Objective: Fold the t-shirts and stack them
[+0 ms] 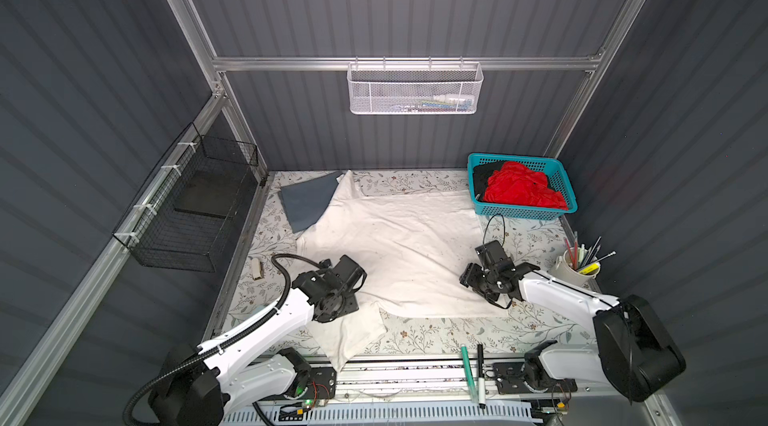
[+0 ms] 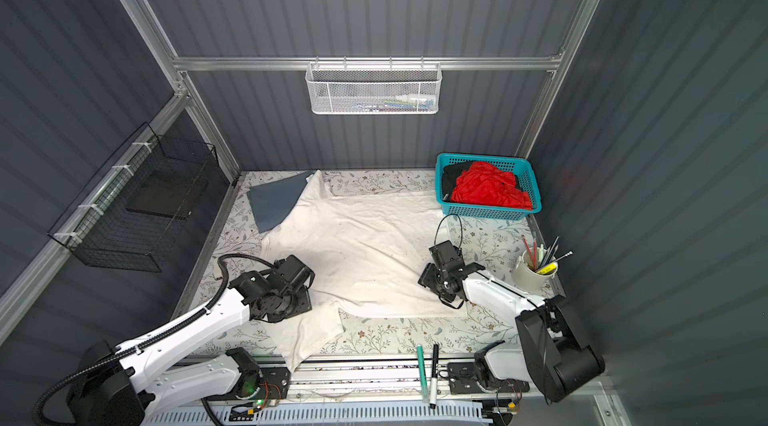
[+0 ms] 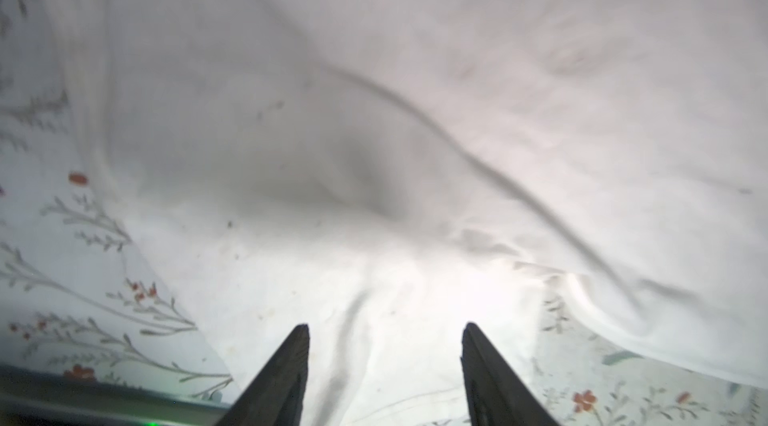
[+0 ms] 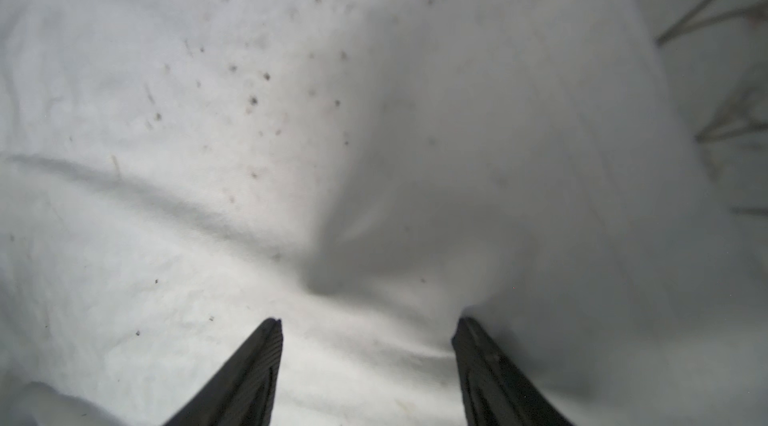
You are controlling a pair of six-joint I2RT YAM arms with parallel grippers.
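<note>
Grip: left gripper [image 3: 384, 332] and right gripper [image 4: 365, 328] are being held spread, nothing clasped | Place: off-white t-shirt [image 1: 399, 245] is lying flat directly beneath both sets of tips | Handling: being judged light, limp and wrinkle-prone; the cloth edges nearest each gripper are being favoured for pinching.

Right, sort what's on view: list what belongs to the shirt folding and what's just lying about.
Job: off-white t-shirt, slate-grey t-shirt, red t-shirt, black t-shirt, teal basket holding the last two.
Lying about: pen cup, green marker, black marker, white mesh basket, black wire basket.
</note>
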